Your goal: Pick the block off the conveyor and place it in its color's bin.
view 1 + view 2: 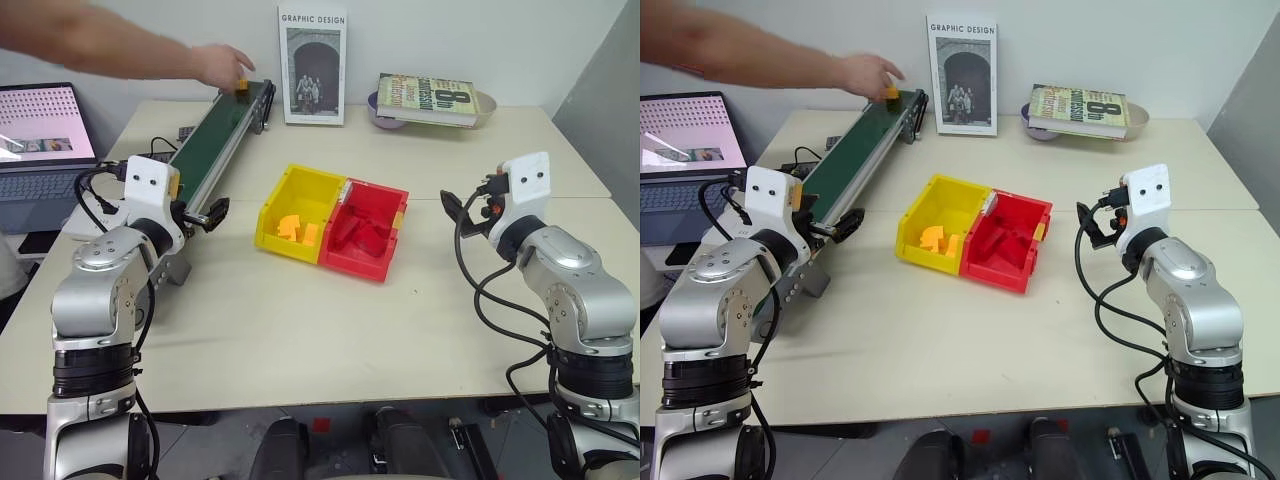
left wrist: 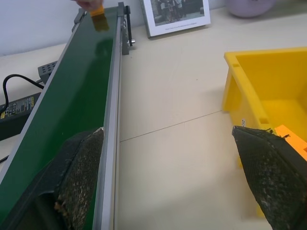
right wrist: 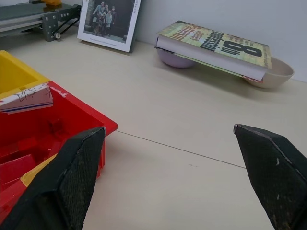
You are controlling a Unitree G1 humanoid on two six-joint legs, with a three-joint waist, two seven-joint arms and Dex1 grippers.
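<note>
conveyor (image 1: 225, 135) runs along the table's (image 1: 300, 330) left side toward the far edge, and at its far end we see the block (image 1: 241, 85), a small orange-yellow cube, under the fingertips of a person's hand (image 1: 222, 64) reaching in from the left. we cannot tell whether the cube already rests on the green belt or is pinched just above it. near the middle of the table sits the yellow bin (image 1: 297, 214) with orange pieces inside, joined to a red bin (image 1: 367, 229) on its right side. our left gripper (image 2: 172, 177) hovers at the conveyor's near end, jaws spread wide and empty, one finger over the belt edge and the other before the yellow bin. our right gripper (image 3: 177, 172) hangs near the table's right edge, jaws wide and empty too. against the far edge stand a graphic design book (image 1: 312, 62) and another book (image 1: 428, 98) laid across two bowls (image 1: 484, 106). a laptop (image 1: 40, 140) sits off the left edge.
</note>
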